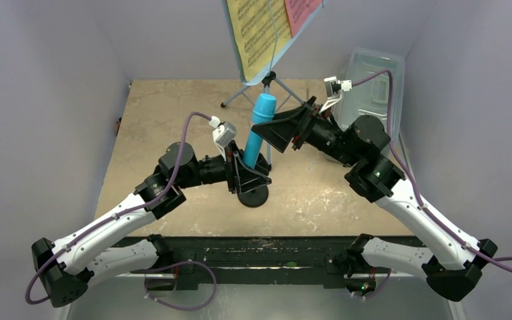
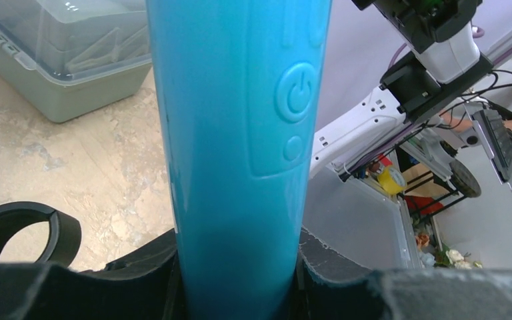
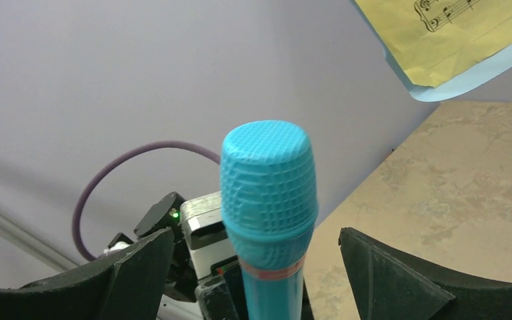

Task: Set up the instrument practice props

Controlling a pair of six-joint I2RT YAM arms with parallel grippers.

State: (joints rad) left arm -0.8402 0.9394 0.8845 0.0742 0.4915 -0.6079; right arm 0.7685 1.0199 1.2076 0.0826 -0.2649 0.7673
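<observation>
Counts: one cyan microphone [image 1: 259, 130], one black round-base mic stand [image 1: 253, 195], one light blue music stand [image 3: 453, 87], two sheet-music pages, one clear lidded box [image 1: 373, 83], two hands.

Landmark: the microphone. It stands nearly upright, leaning slightly, near the middle of the counter [image 1: 167, 120], head up.

- Left hand [image 1: 248, 172]: clamped on the microphone's lower body, one finger [image 2: 347, 267] pressed to each side, below the power button.
- Right hand [image 1: 273, 127]: spread wide at the level of the microphone's head. Its fingers [image 3: 387, 267] flank the head with a gap on both sides and do not touch it.
- Mic stand: its round base lies on the counter directly below the microphone's lower end. The two are not joined.
- Music stand: behind the microphone, tripod legs on the counter. It carries one yellow page [image 1: 257, 30] and one pink page [image 1: 300, 13], side by side.
- Box: behind and to the right of the microphone, well apart, lid on.
</observation>
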